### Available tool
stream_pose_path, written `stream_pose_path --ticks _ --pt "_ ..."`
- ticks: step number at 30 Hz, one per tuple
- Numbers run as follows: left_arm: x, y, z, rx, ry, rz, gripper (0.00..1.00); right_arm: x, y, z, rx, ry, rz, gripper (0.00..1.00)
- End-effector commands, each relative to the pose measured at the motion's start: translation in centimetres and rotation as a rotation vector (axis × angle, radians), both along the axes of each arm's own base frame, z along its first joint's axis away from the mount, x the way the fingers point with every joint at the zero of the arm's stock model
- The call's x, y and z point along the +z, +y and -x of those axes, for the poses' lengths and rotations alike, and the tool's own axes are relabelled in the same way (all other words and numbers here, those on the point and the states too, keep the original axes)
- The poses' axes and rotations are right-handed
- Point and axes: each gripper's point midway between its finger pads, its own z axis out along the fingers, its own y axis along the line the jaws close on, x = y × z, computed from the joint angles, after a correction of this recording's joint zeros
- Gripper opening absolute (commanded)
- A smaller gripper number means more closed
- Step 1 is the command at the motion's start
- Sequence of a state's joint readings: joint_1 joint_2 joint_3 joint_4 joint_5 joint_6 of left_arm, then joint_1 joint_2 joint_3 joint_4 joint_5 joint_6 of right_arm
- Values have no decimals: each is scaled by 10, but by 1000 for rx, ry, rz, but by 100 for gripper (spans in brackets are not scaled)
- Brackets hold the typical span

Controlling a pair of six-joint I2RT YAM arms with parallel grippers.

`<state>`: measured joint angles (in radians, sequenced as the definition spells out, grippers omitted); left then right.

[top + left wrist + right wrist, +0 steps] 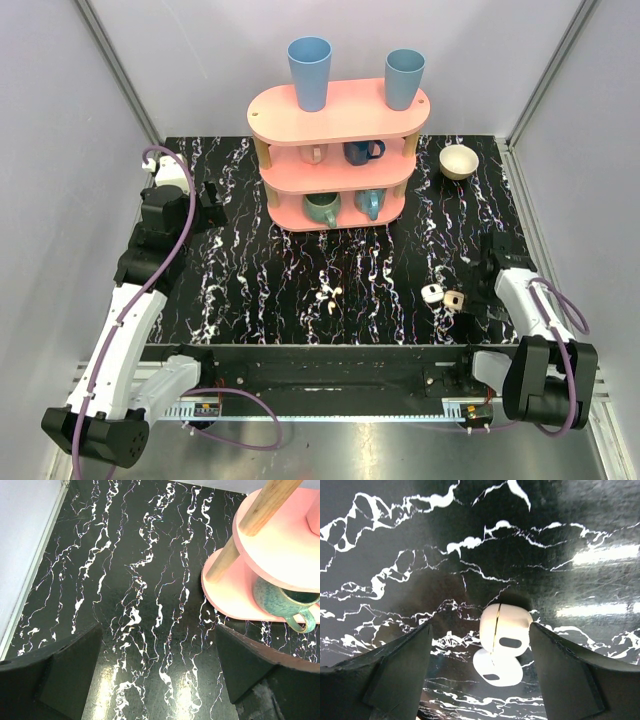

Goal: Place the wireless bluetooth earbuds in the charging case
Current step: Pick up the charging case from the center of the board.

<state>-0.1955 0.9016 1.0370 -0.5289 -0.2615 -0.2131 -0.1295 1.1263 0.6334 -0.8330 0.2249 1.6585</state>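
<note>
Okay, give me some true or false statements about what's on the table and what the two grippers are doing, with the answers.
1. Two blue cups stand on top of the shelf. True.
2. The earbuds sit inside the case. False: they lie on the table, apart from the case.
3. The right gripper has its jaws open, one on each side of the case. True.
4. The left gripper holds a mug. False: it is open and empty, above bare table beside the shelf.
5. The bowl is on the bottom shelf. False: it stands on the table, right of the shelf.
</note>
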Motion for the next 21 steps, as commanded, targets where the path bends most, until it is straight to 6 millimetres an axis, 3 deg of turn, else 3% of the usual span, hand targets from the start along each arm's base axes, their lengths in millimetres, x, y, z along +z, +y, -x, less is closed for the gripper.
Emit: stream_pose_path --ticks 1,21 --pt "10 4 -1 19 -43 -8 99 0 -18 5 -5 46 64 85" --pt "10 3 0 18 -43 -5 99 -26 15 2 85 77 -123 86"
